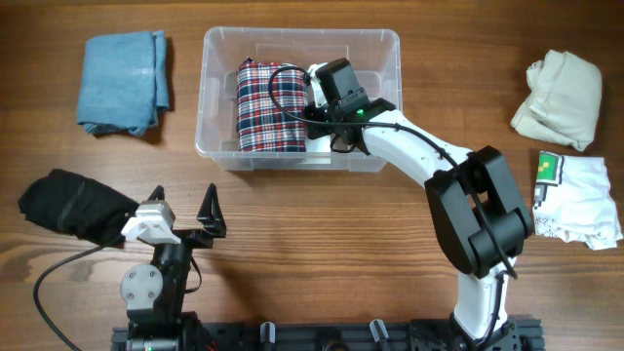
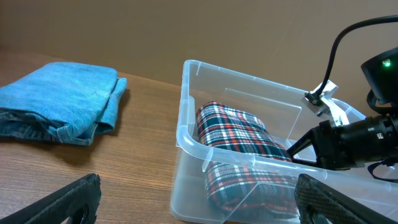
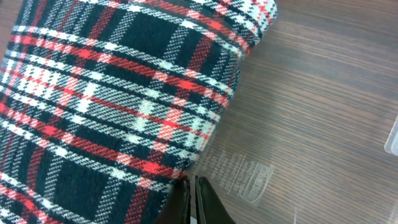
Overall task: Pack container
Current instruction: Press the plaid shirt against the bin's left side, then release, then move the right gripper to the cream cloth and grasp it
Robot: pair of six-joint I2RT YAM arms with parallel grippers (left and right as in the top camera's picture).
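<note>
- The container (image 1: pixel 216 97) sits far-centre on the table (image 1: pixel 322 244), its right half bare for later garments.
- The plaid garment (image 1: pixel 268 107) lies folded in its left half.
- The right gripper (image 3: pixel 191 190), jaws pressed together on nothing, should rise straight up, clear of the plaid.
- The left gripper (image 1: pixel 183 200) rests spread open.

So the bundle (image 1: pixel 270 107) beside the black right gripper (image 3: pixel 191 183) is navy-red-white plaid, the tub (image 1: pixel 302 35) is clear, farther off a denim-blue cloth (image 1: pixel 124 82), a cream one (image 1: pixel 561 99), a white one (image 1: pixel 585 205) with a green patch (image 1: pixel 551 168), and a black one (image 1: pixel 73 205) by the left gripper (image 1: pixel 183 200).
</note>
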